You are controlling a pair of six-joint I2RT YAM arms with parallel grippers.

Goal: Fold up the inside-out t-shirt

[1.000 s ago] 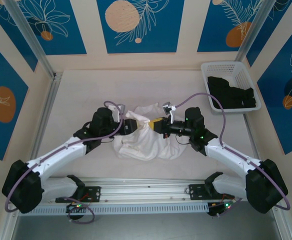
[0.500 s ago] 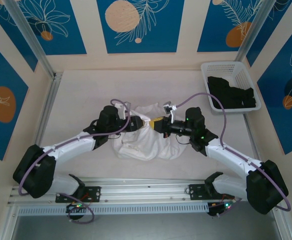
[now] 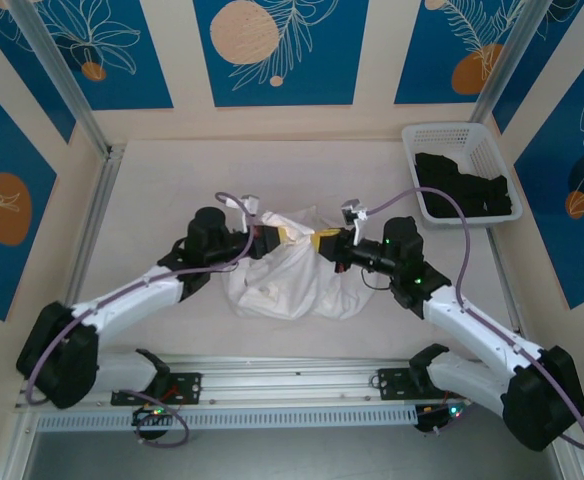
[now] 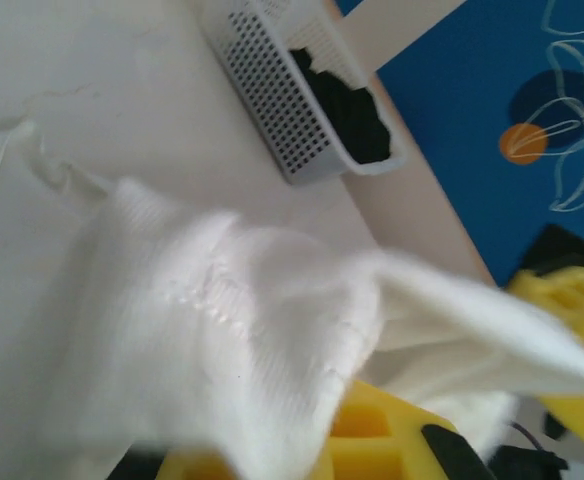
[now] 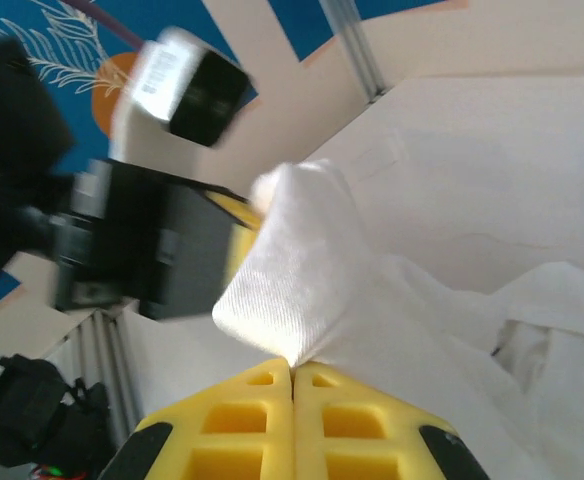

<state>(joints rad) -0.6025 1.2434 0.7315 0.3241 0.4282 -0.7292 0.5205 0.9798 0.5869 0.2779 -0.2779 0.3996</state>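
Two grippers meet over the middle of the desk (image 3: 172, 180), where the inside-out t-shirt (image 3: 287, 285) lies as a crumpled white heap. The heap is a little wider from left to right than from near to far, and it narrows toward its far edge, which is raised between the grippers; where the neck or the sleeves point, I cannot tell.

The right gripper (image 3: 322, 243) has its yellow jaws pressed together on a fold of the white cloth. The left gripper (image 3: 277, 236) has its jaws closed as well. The wrist view is blurred, but the cloth lies over its yellow pads and rises to it.

Compared with one second ago, both grippers are farther from the arm bases, the left jaws have closed, and the far edge of the shirt is drawn up between them. The basket (image 3: 472, 135) with the black garment (image 3: 462, 190) stands at the far right corner, well apart.
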